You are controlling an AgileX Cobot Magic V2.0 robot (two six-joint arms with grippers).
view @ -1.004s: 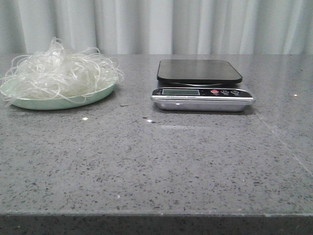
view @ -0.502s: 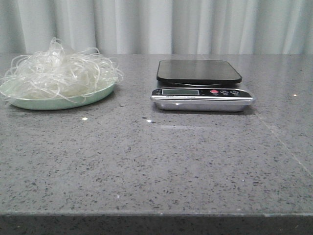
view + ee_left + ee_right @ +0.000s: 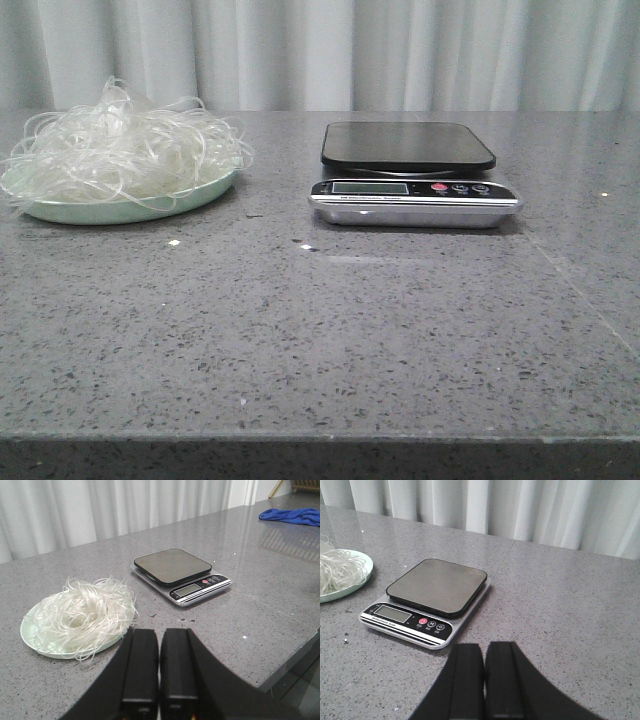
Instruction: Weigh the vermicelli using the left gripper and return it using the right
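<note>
Pale pleated curtains are seen behind a grey speckled stone worktop. At the left of the front view, the vermicelli is shown heaped as a loose tangle of thin translucent strands on a pale green plate, with some strands hanging over the plate's rim. To the right, well apart from the plate, a kitchen scale is placed; its dark platform is bare, and a display and small buttons, one of them red, are carried on its front panel. A blue cloth is visible only in the left wrist view, on the far part of the worktop beyond the scale.

Neither arm is seen in the front view. In the left wrist view, the left tool is shown above the worktop near the plate, its two black fingers pressed together with nothing between them. In the right wrist view, the right tool is likewise closed and empty, near the scale's front.
</note>
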